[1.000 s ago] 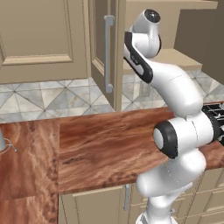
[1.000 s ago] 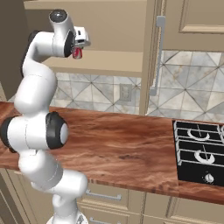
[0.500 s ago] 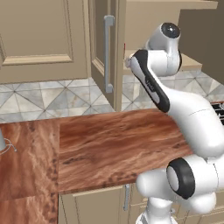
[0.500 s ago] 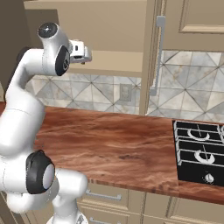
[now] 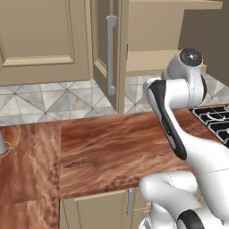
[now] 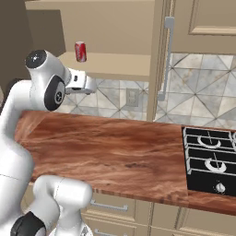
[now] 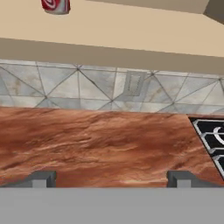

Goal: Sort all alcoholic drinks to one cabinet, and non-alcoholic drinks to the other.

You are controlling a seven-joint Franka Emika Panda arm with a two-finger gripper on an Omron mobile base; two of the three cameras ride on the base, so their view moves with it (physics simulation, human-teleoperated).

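The arm is folded up pretty tight. In the left base view it comes up from the lower right, the long white forearm link slants up and to the left over the wooden counter (image 5: 103,152), then doubles back at a dark-capped joint near the top right, just in front of the open cabinet (image 5: 156,27). From the right base view you get the same pose from the other side: the big round joint sits high on the left, and the hand sticks out sideways from it toward the tiled backsplash (image 6: 203,87), roughly level, below the cabinet's shelf.

The gripper (image 7: 111,178) is empty, with the jaws spread wide. In the hand view the two dark tips sit far apart at the bottom, with nothing but countertop and wall tile between them. The hand is pointed across the counter at the backsplash, with a wall outlet (image 7: 133,83) almost straight ahead and the corner of the black stovetop (image 7: 212,140) off to the right.

The red soda can (image 6: 80,51) is standing upright on the open cabinet's shelf, toward the left end of it in the right base view, above the gripper and clear of it. The hand view catches just the bottom of the can at its top edge. The cabinet door (image 6: 159,55) is swung open, edge on to the camera, with its grey bar handle (image 6: 167,57) facing out.
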